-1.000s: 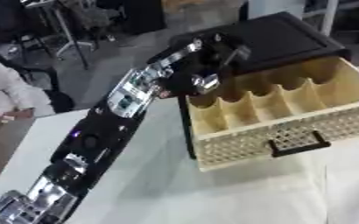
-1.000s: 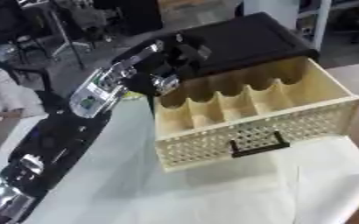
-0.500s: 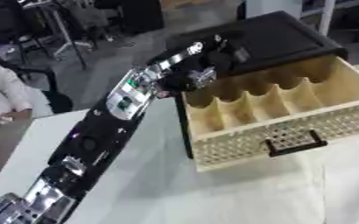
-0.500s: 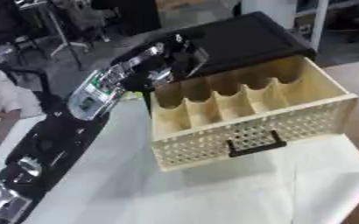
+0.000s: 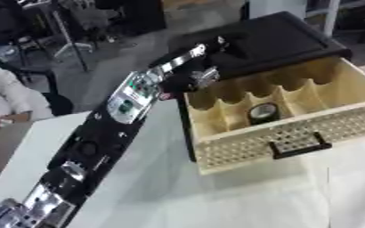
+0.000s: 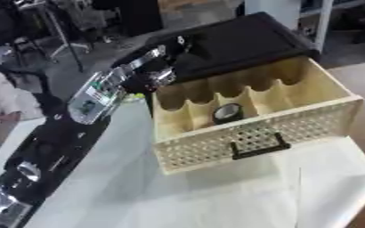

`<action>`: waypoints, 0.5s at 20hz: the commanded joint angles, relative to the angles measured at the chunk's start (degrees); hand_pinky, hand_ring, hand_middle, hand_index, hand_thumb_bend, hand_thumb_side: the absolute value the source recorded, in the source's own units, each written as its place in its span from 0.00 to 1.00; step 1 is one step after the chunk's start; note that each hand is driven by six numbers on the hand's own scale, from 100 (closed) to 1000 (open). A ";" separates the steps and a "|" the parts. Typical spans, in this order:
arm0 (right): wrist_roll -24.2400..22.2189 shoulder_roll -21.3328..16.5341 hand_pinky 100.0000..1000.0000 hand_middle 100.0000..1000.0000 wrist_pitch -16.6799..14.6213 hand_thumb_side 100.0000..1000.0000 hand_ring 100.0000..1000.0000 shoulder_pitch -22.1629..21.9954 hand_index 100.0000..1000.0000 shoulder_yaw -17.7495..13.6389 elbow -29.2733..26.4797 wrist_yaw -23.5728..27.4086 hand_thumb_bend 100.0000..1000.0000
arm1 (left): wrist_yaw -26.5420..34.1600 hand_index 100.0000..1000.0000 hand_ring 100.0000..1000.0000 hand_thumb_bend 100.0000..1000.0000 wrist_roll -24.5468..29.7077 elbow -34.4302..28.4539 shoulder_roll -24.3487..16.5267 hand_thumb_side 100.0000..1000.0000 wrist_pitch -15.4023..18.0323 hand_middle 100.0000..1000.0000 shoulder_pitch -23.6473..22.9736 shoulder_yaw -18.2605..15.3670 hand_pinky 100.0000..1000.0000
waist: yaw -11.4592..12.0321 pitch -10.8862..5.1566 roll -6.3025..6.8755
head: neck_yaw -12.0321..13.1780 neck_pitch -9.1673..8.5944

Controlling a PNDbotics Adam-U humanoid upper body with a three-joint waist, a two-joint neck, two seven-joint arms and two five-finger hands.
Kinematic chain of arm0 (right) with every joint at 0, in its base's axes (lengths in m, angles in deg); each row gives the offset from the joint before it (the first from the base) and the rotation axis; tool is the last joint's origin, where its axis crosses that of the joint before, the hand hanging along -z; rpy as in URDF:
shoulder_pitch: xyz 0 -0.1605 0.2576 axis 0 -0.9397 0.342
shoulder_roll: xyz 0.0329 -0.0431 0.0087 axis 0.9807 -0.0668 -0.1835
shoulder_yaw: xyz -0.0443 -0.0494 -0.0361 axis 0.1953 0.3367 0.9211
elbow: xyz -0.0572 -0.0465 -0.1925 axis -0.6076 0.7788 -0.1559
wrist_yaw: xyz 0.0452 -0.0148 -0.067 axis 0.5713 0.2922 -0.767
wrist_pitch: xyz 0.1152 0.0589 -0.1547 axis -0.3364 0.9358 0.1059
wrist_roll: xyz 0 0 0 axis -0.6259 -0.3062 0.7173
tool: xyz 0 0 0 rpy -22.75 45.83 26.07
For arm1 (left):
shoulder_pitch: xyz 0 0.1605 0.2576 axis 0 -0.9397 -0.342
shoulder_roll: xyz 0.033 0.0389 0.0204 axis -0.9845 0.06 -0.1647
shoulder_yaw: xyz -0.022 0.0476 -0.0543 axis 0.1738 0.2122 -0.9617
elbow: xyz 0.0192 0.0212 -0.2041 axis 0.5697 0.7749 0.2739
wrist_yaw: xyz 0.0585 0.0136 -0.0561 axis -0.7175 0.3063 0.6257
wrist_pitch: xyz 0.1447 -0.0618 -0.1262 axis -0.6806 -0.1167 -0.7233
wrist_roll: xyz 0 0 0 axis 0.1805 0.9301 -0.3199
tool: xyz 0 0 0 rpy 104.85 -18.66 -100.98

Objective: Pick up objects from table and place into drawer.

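- My left hand (image 5: 205, 75) sits at the back left corner of the open drawer (image 5: 294, 133), up against the black cabinet (image 5: 271, 38) that the drawer slides out of.
- I cannot tell how its fingers stand; the hand reads as a dark and silver blur, and I see nothing in it.
- A round dark object (image 5: 262, 112) with a pale ring on it lies in one of the middle compartments of the drawer, near the front wall. That is the task's thing, and it is in its place.
- I judge the placing step for this object done: it rests apart from my hand, with a divider between them.
- My right hand shows in neither view.
- The surface (image 5: 216, 196) in front of the drawer is covered in white, and I see no other object to pick up from here.
- Next I would lift my left arm (image 5: 131, 95) up and back, clear of the drawer's rim, before swinging it over the surface.
- The move calls for care at the left wall of the drawer, since my wrist is just beside it.
- After that I need to look around for another object.
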 commanded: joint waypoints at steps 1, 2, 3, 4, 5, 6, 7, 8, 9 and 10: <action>0.14 -0.25 0.32 0.41 -0.14 0.99 0.44 1.00 0.56 -0.13 -0.92 0.06 0.85 | 0.29 0.98 0.82 0.00 20.27 -0.44 -1.05 0.73 20.21 0.70 0.40 -0.07 0.56 | 0.04 -1.15 -0.71 | 0.00 0.13; 0.15 -0.24 0.32 0.41 -0.15 0.99 0.44 1.00 0.56 -0.13 -0.92 0.06 0.85 | 0.56 0.98 0.82 0.00 20.27 -0.52 -1.05 0.73 20.21 0.70 0.37 -0.08 0.56 | 0.02 -1.18 -0.72 | -0.02 0.17; 0.17 -0.23 0.32 0.41 -0.15 0.99 0.45 1.00 0.56 -0.13 -0.92 0.05 0.85 | 0.80 0.98 0.81 0.00 20.27 -0.60 -1.07 0.72 20.21 0.69 0.35 -0.08 0.55 | 0.00 -1.21 -0.73 | -0.02 0.20; 0.21 -0.22 0.32 0.41 -0.16 0.99 0.45 1.00 0.56 -0.16 -0.92 0.03 0.85 | 1.10 0.98 0.81 0.00 20.27 -0.71 -1.09 0.71 20.21 0.69 0.33 -0.11 0.55 | -0.01 -1.25 -0.75 | -0.03 0.23; 0.26 -0.21 0.32 0.41 -0.17 0.99 0.45 1.01 0.56 -0.17 -0.92 0.01 0.85 | 1.40 0.98 0.79 0.00 20.27 -0.79 -1.12 0.71 20.21 0.68 0.31 -0.13 0.53 | -0.02 -1.27 -0.77 | -0.05 0.25; 0.30 -0.20 0.32 0.41 -0.18 0.99 0.45 1.01 0.56 -0.18 -0.92 0.00 0.85 | 1.87 0.98 0.78 0.00 20.27 -0.84 -1.07 0.71 20.21 0.68 0.30 -0.19 0.52 | -0.04 -1.32 -0.81 | -0.08 0.30; 0.34 -0.18 0.32 0.41 -0.18 0.99 0.45 1.01 0.56 -0.18 -0.92 -0.01 0.86 | 2.40 0.97 0.75 0.00 20.27 -0.91 -1.07 0.69 20.21 0.66 0.32 -0.26 0.48 | -0.03 -1.38 -0.84 | -0.11 0.38; 0.38 -0.18 0.32 0.41 -0.19 0.99 0.45 0.98 0.56 -0.19 -0.92 -0.03 0.85 | 2.99 0.97 0.74 0.00 20.27 -1.21 -1.12 0.68 20.21 0.66 0.39 -0.42 0.48 | 0.02 -1.46 -0.88 | -0.14 0.47; 0.43 -0.17 0.33 0.41 -0.19 0.99 0.45 0.95 0.56 -0.20 -0.92 -0.04 0.85 | 3.67 0.97 0.72 0.00 20.27 -1.45 -1.11 0.67 20.21 0.65 0.40 -0.46 0.45 | 0.06 -1.55 -0.92 | -0.15 0.53; 0.48 -0.18 0.33 0.41 -0.19 0.99 0.45 0.91 0.56 -0.21 -0.92 -0.07 0.85 | 4.40 0.97 0.71 0.00 20.27 -1.78 -1.09 0.67 20.21 0.64 0.37 -0.49 0.45 | 0.13 -1.64 -0.97 | -0.20 0.62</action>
